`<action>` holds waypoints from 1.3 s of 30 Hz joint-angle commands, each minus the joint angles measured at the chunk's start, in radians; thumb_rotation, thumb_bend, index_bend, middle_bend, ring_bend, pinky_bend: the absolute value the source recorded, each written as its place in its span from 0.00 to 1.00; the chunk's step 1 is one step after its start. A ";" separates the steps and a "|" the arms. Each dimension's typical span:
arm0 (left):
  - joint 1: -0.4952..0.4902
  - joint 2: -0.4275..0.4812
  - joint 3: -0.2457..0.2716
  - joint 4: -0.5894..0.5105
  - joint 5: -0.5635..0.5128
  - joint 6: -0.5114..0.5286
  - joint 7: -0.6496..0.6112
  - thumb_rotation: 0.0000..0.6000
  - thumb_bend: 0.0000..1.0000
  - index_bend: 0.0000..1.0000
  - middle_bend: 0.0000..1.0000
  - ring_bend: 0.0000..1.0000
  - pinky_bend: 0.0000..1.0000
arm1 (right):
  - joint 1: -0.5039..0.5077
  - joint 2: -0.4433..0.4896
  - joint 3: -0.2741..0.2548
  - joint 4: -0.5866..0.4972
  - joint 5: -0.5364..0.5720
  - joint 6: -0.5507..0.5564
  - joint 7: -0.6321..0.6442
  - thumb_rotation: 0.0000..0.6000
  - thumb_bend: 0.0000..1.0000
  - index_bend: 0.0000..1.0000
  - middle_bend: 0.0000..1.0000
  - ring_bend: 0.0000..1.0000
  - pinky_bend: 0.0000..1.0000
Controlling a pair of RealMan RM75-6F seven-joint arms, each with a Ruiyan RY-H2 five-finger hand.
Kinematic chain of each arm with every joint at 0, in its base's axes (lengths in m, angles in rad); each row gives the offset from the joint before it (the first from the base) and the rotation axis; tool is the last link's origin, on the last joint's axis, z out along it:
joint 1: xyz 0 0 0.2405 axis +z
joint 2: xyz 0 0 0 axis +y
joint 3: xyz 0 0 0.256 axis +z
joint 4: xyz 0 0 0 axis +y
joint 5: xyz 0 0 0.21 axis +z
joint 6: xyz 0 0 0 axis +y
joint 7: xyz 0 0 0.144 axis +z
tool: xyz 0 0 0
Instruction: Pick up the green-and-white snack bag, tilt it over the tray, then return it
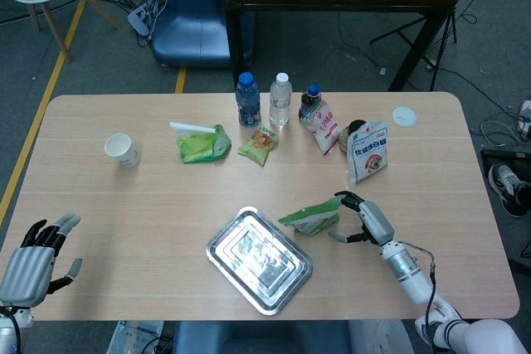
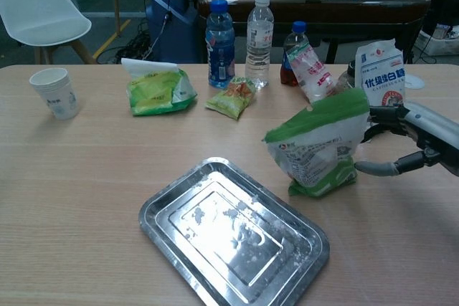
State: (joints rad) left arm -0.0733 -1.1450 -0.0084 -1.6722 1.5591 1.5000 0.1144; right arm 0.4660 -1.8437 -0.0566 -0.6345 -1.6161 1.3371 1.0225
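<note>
The green-and-white snack bag (image 1: 311,215) (image 2: 319,150) stands on the table just right of the metal tray (image 1: 259,259) (image 2: 233,231), green top up. My right hand (image 1: 369,221) (image 2: 419,137) is just right of the bag with its fingers spread. The upper fingers reach toward the bag's top right corner and the thumb lies low beside its base, with nothing in the grasp. At the table's near left corner my left hand (image 1: 29,259) hangs with fingers apart and holds nothing; the chest view does not show it.
A paper cup (image 1: 122,149) (image 2: 56,92) stands at the left. A green bag (image 1: 202,144), a small snack packet (image 1: 258,144), three bottles (image 1: 280,99) and a white bag (image 1: 367,151) (image 2: 381,79) line the far side. A white lid (image 1: 404,116) lies at the far right.
</note>
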 commanded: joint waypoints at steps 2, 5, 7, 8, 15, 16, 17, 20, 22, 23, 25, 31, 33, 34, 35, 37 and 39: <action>-0.001 -0.001 0.001 0.001 0.002 0.000 -0.002 1.00 0.33 0.15 0.14 0.21 0.07 | -0.013 0.021 0.006 -0.018 0.005 0.008 -0.027 1.00 0.02 0.41 0.36 0.20 0.28; -0.001 -0.001 0.001 0.002 0.002 0.001 -0.005 1.00 0.33 0.15 0.14 0.21 0.07 | -0.022 0.045 0.007 -0.038 -0.001 0.030 -0.062 1.00 0.02 0.39 0.35 0.19 0.28; -0.001 0.000 0.000 0.003 0.001 0.001 -0.008 1.00 0.33 0.15 0.14 0.21 0.07 | -0.029 0.068 0.008 -0.066 -0.005 0.048 -0.086 1.00 0.02 0.39 0.34 0.18 0.27; -0.001 0.000 0.000 0.004 0.001 0.002 -0.009 1.00 0.33 0.15 0.14 0.21 0.07 | -0.033 0.080 0.007 -0.080 -0.007 0.057 -0.099 1.00 0.02 0.38 0.34 0.18 0.27; -0.005 0.001 -0.005 0.014 -0.005 -0.001 -0.021 1.00 0.33 0.15 0.14 0.21 0.07 | -0.088 0.243 0.007 -0.268 -0.007 0.126 -0.313 1.00 0.04 0.38 0.33 0.18 0.27; -0.006 0.001 -0.005 0.016 -0.005 -0.002 -0.023 1.00 0.33 0.15 0.14 0.21 0.07 | -0.097 0.275 0.007 -0.310 0.001 0.124 -0.359 1.00 0.05 0.38 0.33 0.18 0.27; -0.007 0.000 -0.006 0.017 -0.005 -0.003 -0.025 1.00 0.33 0.15 0.14 0.21 0.07 | -0.106 0.310 0.008 -0.358 0.012 0.118 -0.408 1.00 0.05 0.38 0.33 0.18 0.27; -0.008 -0.005 -0.010 0.024 -0.005 0.001 -0.033 1.00 0.33 0.15 0.14 0.21 0.07 | -0.136 0.444 0.012 -0.544 0.066 0.088 -0.573 1.00 0.06 0.38 0.33 0.18 0.26; -0.008 -0.009 -0.012 0.032 -0.005 0.004 -0.038 1.00 0.33 0.15 0.14 0.21 0.07 | -0.158 0.534 0.018 -0.666 0.106 0.076 -0.667 1.00 0.06 0.37 0.33 0.18 0.25; -0.008 -0.011 -0.012 0.035 -0.006 0.005 -0.039 1.00 0.33 0.15 0.14 0.21 0.07 | -0.167 0.568 0.018 -0.710 0.121 0.074 -0.705 1.00 0.06 0.37 0.33 0.17 0.24; -0.008 -0.015 -0.013 0.039 -0.006 0.006 -0.043 1.00 0.33 0.15 0.14 0.21 0.07 | -0.189 0.630 0.023 -0.790 0.149 0.082 -0.779 1.00 0.06 0.37 0.33 0.17 0.24; -0.007 -0.015 -0.013 0.037 0.002 0.017 -0.044 1.00 0.33 0.15 0.14 0.21 0.07 | -0.240 0.732 0.022 -0.914 0.188 0.094 -0.873 1.00 0.06 0.36 0.32 0.17 0.24; -0.006 -0.012 -0.013 0.033 0.008 0.023 -0.044 1.00 0.33 0.15 0.14 0.21 0.07 | -0.252 0.748 0.022 -0.930 0.186 0.102 -0.886 1.00 0.06 0.36 0.32 0.17 0.24; -0.005 -0.010 -0.013 0.031 0.011 0.027 -0.044 1.00 0.33 0.15 0.14 0.21 0.07 | -0.259 0.755 0.023 -0.940 0.183 0.108 -0.893 1.00 0.06 0.36 0.32 0.17 0.24; -0.005 -0.008 -0.013 0.028 0.012 0.029 -0.044 1.00 0.33 0.15 0.14 0.21 0.07 | -0.264 0.759 0.025 -0.946 0.181 0.114 -0.895 1.00 0.06 0.36 0.32 0.17 0.24; -0.003 -0.005 -0.011 0.022 0.013 0.030 -0.041 1.00 0.33 0.15 0.14 0.21 0.07 | -0.274 0.764 0.029 -0.955 0.176 0.122 -0.896 1.00 0.06 0.36 0.32 0.17 0.24; -0.003 -0.003 -0.010 0.019 0.014 0.029 -0.040 1.00 0.33 0.15 0.14 0.21 0.07 | -0.280 0.767 0.032 -0.960 0.172 0.124 -0.896 1.00 0.06 0.36 0.32 0.17 0.24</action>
State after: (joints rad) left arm -0.0767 -1.1485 -0.0186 -1.6529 1.5727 1.5290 0.0747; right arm 0.1873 -1.0780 -0.0257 -1.5928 -1.4430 1.4604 0.1267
